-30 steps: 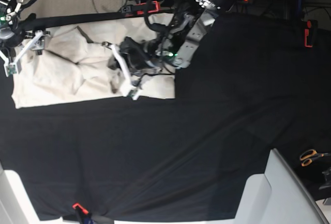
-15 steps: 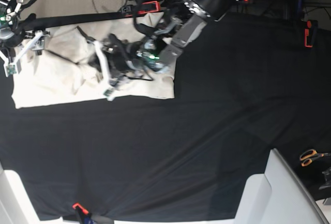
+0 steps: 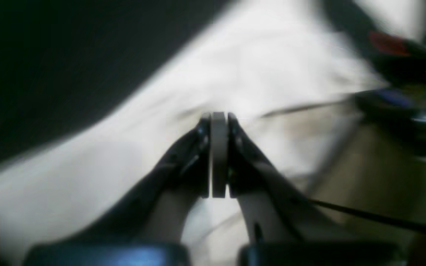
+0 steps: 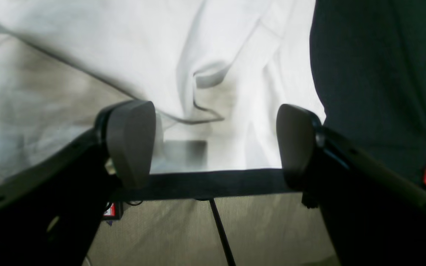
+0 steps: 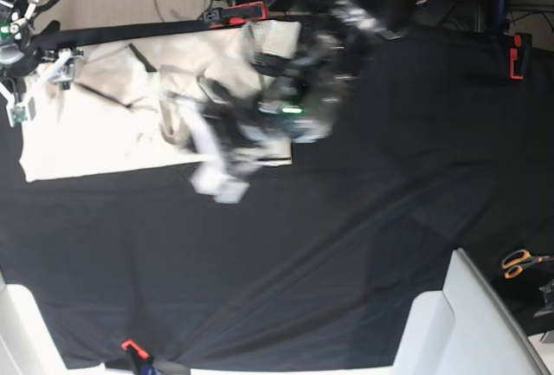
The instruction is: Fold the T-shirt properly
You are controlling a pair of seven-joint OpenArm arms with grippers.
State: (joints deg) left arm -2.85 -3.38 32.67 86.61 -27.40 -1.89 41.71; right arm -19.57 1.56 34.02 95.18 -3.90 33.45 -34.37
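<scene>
The T-shirt (image 5: 95, 132) lies at the far left of the desk (image 5: 363, 245), spread over the black tablecloth (image 5: 260, 262), its near hem running straight and its upper layers creased into diagonal folds.

The left arm is the thing that has changed. A second ago its left pincer (image 5: 221, 186) hung over the shirt's right half; half a second ago it had swung further left onto the cloth; now it sits at the shirt's near right corner, smeared by motion in the base view. The wrist view shows its jaws pressed flat together, pad against pad, with cream fabric behind the tips. That view is too blurred to say whether any cloth is caught between them. Judging from this, a pinch on the fabric was tried and the arm is moving off, and if nothing came with it the fold on this side may need a fresh grasp.

The right pincer (image 4: 213, 144) has not shifted across the three base pictures. It hovers at the shirt's far left edge with its jaws standing wide apart and nothing between them, over a rumpled section of cloth.

No brand, print or writing can be read anywhere. A small dark patch shows on the shirt in the right wrist view, but it is illegible.
</scene>
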